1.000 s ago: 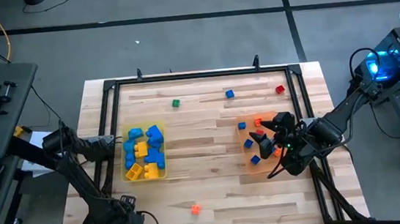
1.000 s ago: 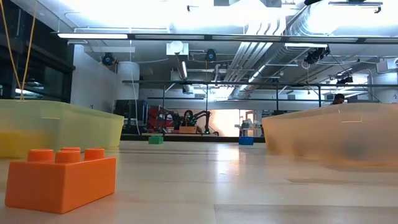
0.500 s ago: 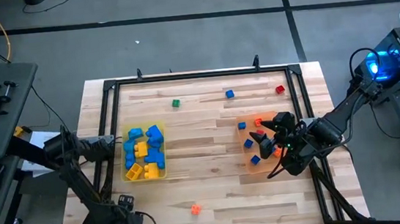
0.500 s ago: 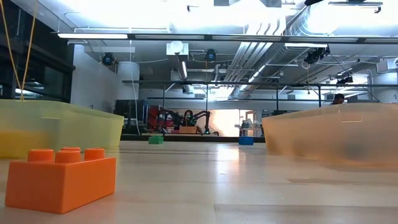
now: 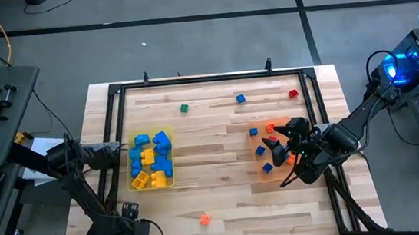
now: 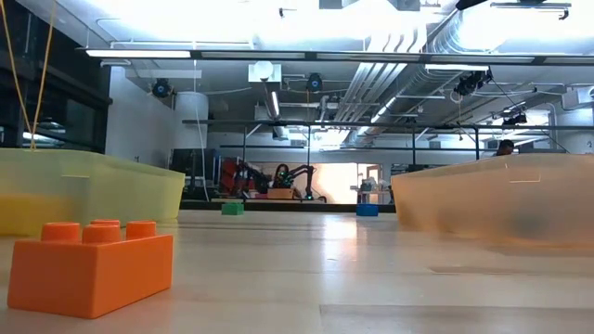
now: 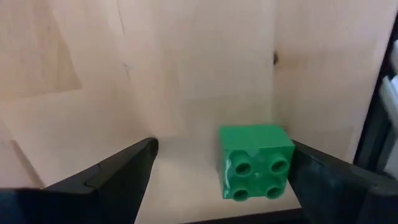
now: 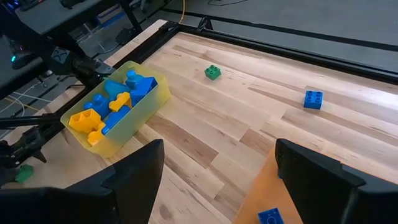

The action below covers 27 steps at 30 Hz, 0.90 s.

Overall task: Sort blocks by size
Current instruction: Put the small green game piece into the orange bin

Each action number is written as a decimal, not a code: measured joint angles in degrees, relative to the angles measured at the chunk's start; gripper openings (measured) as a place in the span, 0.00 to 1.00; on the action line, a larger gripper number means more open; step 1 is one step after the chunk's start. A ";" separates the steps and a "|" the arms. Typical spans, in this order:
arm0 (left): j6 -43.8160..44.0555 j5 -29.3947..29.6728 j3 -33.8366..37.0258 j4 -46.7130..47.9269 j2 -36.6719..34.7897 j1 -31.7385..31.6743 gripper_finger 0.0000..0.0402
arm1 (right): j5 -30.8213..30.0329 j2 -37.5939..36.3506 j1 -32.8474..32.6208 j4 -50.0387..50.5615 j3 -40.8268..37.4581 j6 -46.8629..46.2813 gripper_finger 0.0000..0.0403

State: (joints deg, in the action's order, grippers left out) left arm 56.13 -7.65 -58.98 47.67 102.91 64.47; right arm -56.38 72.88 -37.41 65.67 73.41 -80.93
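Left gripper [image 7: 217, 171]: jaws spread wide, a small green four-stud cube [image 7: 255, 162] lying on bare wood between the fingers, nearer one finger, touching neither as far as the view allows. Right gripper [image 8: 217, 165]: jaws spread, nothing between them, poised over the orange tray [image 5: 257, 153] of small cubes. Ahead of those jaws: yellow tray [image 8: 138, 114] with large blue and yellow bricks [image 8: 115, 99], a loose green cube [image 8: 212, 72] and blue cube [image 8: 313, 99]. Orange brick [image 5: 204, 220] sits well apart.

Blue and yellow blocks [image 5: 150, 160] fill a translucent yellow tray [image 5: 133, 186].
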 joint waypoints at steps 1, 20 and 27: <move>-0.82 -0.16 -0.28 0.39 -0.02 0.00 0.85 | 0.00 0.00 -0.01 0.05 -0.01 0.00 0.75; 4.30 3.88 -3.68 1.59 0.13 4.15 0.85 | 0.50 0.00 2.16 0.61 -0.02 0.02 0.75; 6.38 6.89 -2.94 0.70 0.08 4.37 0.84 | 1.37 0.00 2.19 1.38 -0.02 0.02 0.75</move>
State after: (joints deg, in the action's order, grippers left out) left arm 62.51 -0.76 -61.92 48.37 103.00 68.84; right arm -55.01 72.88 -35.22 67.05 73.38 -80.90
